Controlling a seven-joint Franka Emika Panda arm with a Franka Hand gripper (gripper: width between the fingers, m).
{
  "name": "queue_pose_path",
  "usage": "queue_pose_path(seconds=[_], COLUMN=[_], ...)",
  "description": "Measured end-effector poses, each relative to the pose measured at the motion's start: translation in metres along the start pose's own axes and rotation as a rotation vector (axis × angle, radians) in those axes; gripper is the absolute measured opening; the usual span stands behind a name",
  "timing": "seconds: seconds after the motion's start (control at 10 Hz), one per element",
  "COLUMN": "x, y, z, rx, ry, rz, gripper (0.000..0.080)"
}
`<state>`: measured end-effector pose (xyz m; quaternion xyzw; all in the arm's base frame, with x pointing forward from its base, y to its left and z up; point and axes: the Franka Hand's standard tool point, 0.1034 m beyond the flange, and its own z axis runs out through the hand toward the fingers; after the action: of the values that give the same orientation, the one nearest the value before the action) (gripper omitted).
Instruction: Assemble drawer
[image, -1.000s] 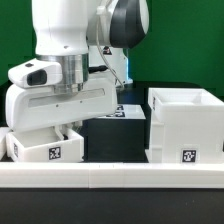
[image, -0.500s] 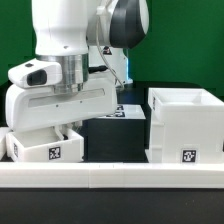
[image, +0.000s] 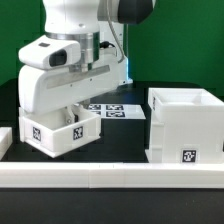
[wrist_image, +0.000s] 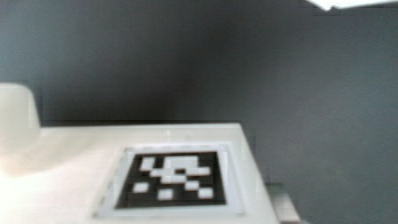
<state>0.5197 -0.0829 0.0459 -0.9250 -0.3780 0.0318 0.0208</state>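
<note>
My hand looks clamped on one wall of the small tray, which hangs tilted at the exterior view's left, well apart from the housing. Gripped off-centre like that, I fear it may swing, slip, or catch the housing's rim.

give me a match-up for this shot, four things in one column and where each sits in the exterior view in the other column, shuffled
Things
1. small tray
2. box housing
3. marker board
4. long white rail

Places
A. lying flat at the back, near the middle
B. running along the front edge of the scene
C. standing at the exterior view's right
D. toward the exterior view's left, at the gripper

Pairs: 1-D, 2-C, 3-A, 4-B
</note>
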Motion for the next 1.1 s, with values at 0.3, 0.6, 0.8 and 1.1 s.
queue_pose_path(seconds=[0.3, 0.6, 0.8, 1.1], x=[-0.002, -0.009, -0.01, -0.012], y=[0.0, -0.004, -0.007, -0.004], z=[0.004, 0.013, 0.016, 0.016], rx=[0.004, 0.003, 0.01, 0.0], ry=[-0.008, -0.013, -0.021, -0.025], rz=[-0.161, -0.46, -0.575, -0.687], gripper=[0.0041, 0.0041, 0.0041, 0.0041])
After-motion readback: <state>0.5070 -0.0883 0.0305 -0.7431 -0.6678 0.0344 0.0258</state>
